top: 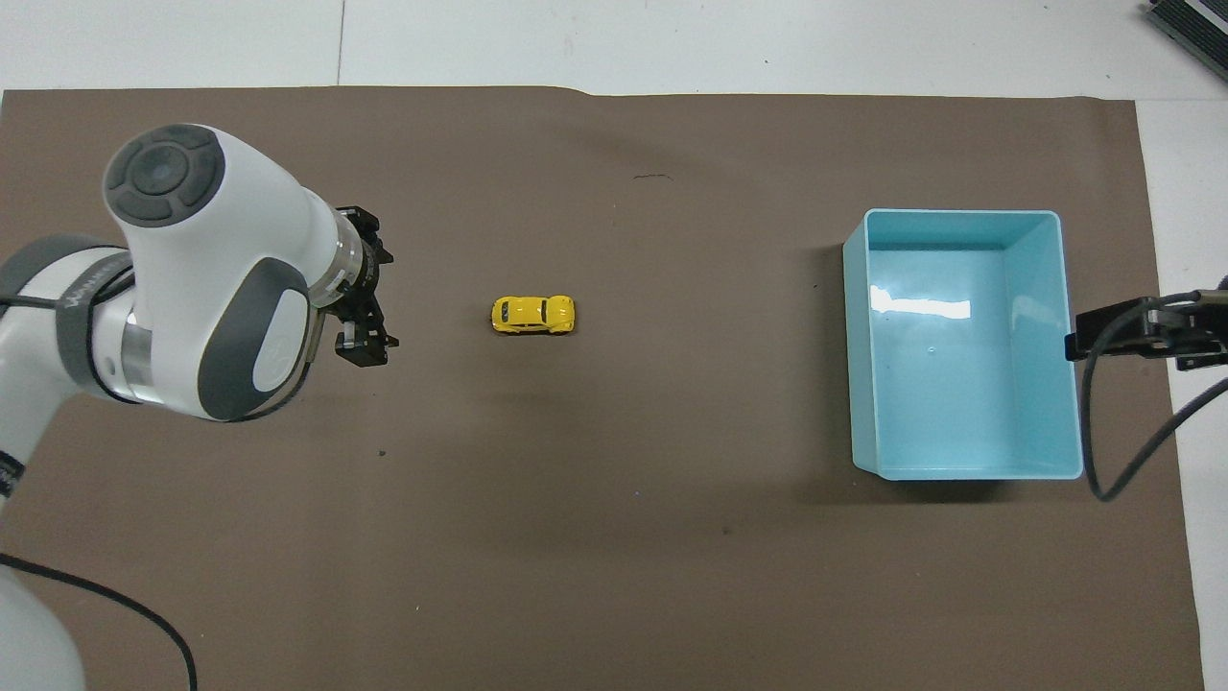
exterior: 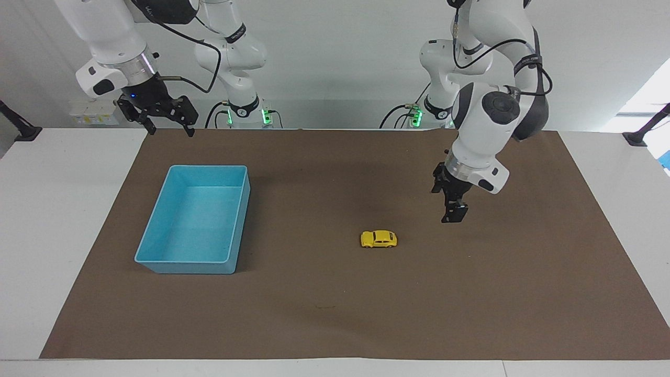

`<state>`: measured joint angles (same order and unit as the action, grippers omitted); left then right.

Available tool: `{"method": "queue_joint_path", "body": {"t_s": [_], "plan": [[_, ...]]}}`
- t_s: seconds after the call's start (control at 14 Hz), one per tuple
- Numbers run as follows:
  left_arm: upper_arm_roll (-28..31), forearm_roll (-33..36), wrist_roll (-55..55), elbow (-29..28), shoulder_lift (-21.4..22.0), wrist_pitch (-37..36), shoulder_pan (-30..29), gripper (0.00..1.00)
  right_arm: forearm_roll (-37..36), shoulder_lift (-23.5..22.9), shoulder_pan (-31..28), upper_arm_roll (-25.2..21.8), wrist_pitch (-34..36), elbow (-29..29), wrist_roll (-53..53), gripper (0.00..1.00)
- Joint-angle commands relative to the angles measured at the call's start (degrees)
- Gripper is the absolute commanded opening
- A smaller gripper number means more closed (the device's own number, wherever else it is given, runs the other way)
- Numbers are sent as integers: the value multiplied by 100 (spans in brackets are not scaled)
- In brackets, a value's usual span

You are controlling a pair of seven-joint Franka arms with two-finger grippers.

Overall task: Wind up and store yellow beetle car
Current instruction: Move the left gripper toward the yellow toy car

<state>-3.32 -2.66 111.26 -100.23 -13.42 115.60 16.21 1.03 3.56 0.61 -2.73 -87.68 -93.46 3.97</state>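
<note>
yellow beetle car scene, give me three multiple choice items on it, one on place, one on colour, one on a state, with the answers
1. Where is the yellow beetle car?
A. in the bin
B. on the brown mat
C. held in a claw

2. What colour is the bin?
A. light blue
B. red
C. green

3. What is in the left claw?
A. the car
B. the bin
C. nothing

Answers:
1 B, it sits on the brown mat, apart from the bin.
2 A, its walls and floor are light blue.
3 C, it hangs open over the mat beside the car, while the right claw waits open near the bin.
</note>
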Motion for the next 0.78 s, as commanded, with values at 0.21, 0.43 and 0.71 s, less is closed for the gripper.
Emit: {"method": "queue_joint_path", "body": {"t_s": [0.21,0.43,0.71], "plan": [[94,28,1142,645,-705,314,471,100,72,-40,27,-35,58,91,52,100],[86,11,1468,645,-715,638,567,100,72,-49,27,-35,58,91,51,100],[94,-7,1600,680,-934,666,830,100,72,-49,27,-35,58,91,51,100]]}}
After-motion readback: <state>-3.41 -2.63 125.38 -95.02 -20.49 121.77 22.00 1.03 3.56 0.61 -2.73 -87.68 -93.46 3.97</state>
